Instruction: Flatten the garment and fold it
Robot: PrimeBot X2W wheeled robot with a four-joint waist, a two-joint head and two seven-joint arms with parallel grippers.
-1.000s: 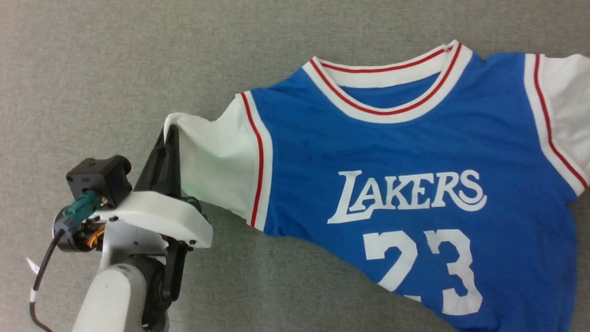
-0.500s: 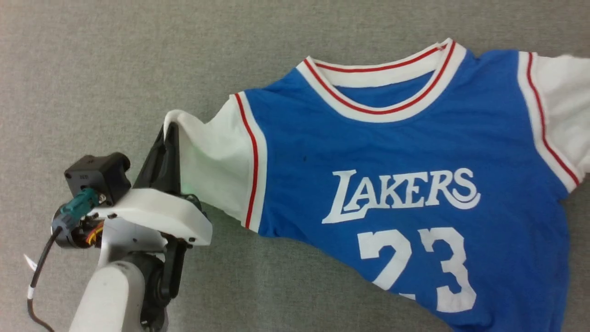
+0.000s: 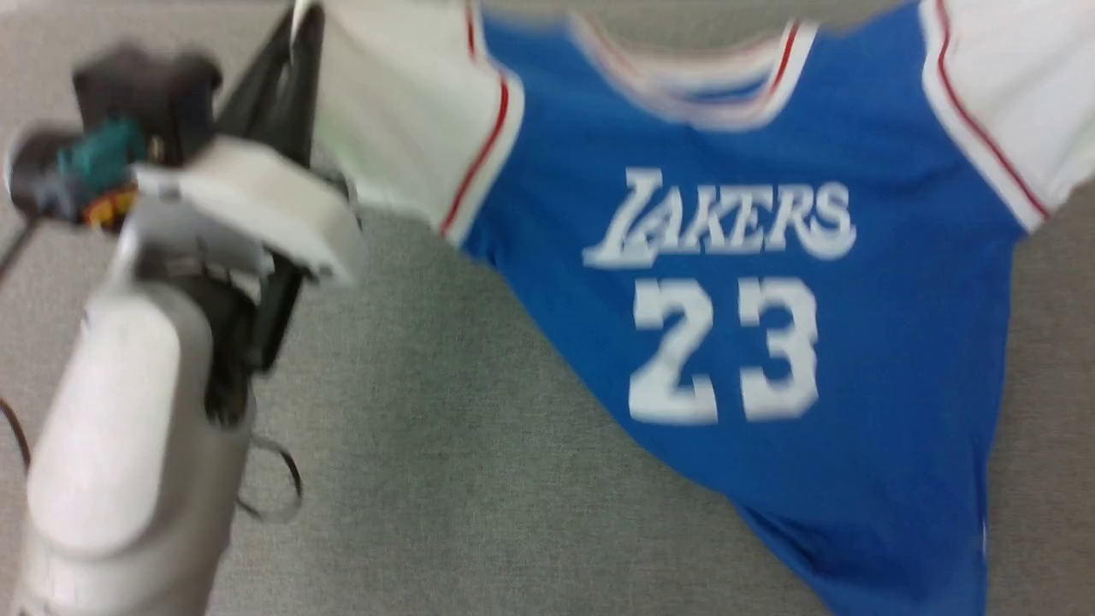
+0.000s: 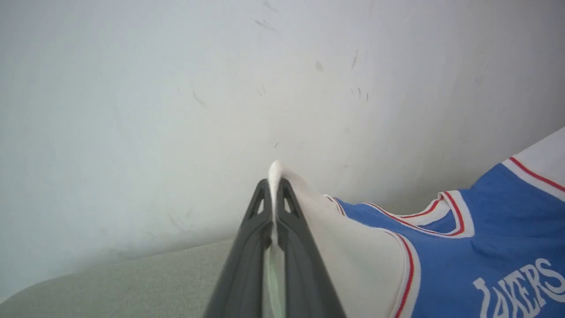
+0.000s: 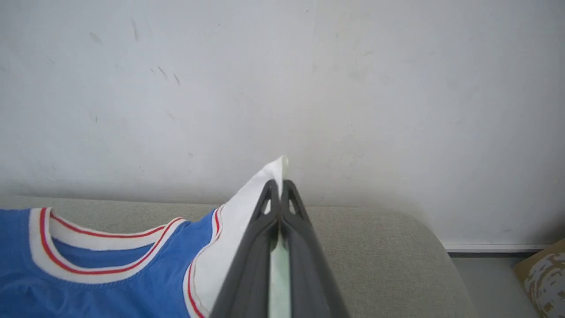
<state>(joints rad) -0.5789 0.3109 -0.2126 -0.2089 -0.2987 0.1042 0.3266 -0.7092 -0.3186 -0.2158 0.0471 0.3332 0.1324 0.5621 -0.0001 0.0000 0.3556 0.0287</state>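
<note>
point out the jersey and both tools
jersey (image 3: 898,359), head view, blue chest right of the number
left tool (image 4: 274,184), left wrist view, between fingertips pinching sleeve
right tool (image 5: 280,184), right wrist view, between its fingertips

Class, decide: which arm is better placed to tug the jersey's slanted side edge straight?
Left, probably: the left fingers pinch the sleeve adjoining that slanted edge; the right fingers hold the opposite sleeve.

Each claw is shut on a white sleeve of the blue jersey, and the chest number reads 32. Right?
No. The number on the jersey reads 23, not 32, as the head view shows. The left claw and right claw grip as stated.
</note>
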